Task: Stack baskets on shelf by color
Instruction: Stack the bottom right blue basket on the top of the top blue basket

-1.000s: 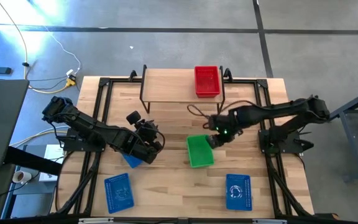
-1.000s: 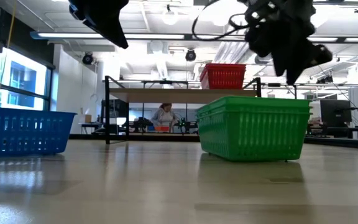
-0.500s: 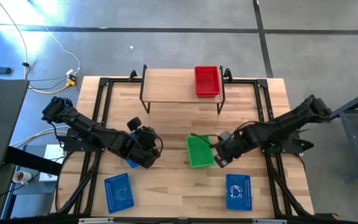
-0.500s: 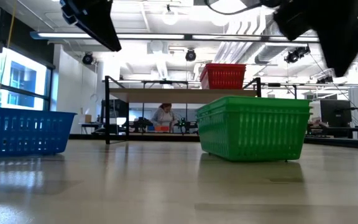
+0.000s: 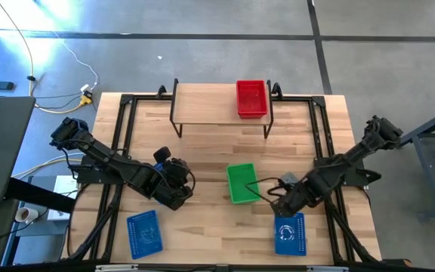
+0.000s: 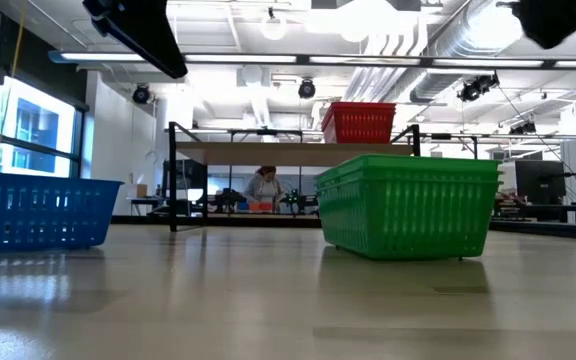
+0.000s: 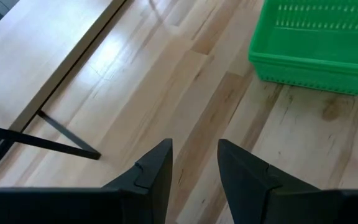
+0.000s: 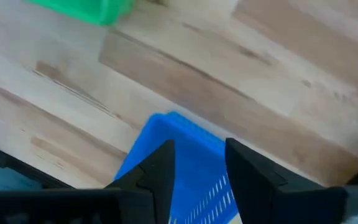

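Observation:
A red basket sits on the right end of the shelf. On the table, a green basket rests on its base at the middle, and two blue baskets lie near the front edge, one at the left and one at the right. My right gripper hangs open above the far end of the right blue basket, pointing down, with nothing between its fingers. My left gripper hangs open and empty left of the green basket.
Black frame rails run along the table's left and right sides. Bare wood lies between the shelf and the green basket. In the low view a blue basket stands at the left, and a person sits far behind the shelf.
My right gripper has swung from beside the green basket's far right corner toward the table's near edge, ending over the right blue basket, and has turned about as it went. The green basket has stayed put. My left gripper has drifted slightly toward the near left.

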Available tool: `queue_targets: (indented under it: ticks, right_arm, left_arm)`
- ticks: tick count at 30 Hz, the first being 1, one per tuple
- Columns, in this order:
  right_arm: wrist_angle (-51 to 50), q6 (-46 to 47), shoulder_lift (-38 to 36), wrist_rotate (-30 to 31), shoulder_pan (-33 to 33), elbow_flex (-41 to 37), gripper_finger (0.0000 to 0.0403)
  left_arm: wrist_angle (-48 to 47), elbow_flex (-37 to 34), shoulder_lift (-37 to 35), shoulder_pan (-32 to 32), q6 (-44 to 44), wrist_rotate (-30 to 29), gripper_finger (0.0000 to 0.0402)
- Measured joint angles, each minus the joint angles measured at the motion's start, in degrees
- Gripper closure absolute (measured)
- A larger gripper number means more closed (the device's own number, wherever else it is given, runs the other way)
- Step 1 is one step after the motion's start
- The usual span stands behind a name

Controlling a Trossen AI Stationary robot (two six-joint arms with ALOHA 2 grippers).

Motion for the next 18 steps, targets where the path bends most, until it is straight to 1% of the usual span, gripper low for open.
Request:
queue_targets:
  ticks: [13, 18]
  right_arm:
    - [0.51, 23.07, 0.51, 0.83, 13.00, -0.93, 0.0275]
    - [0.52, 29.98, 1.96, 0.78, 17.47, -0.93, 0.0275]
  left_arm:
    - [-0.02, 0.00, 0.00, 0.00, 0.10, 0.06, 0.0284]
    - [-0.02, 0.00, 0.00, 0.00, 0.10, 0.06, 0.0284]
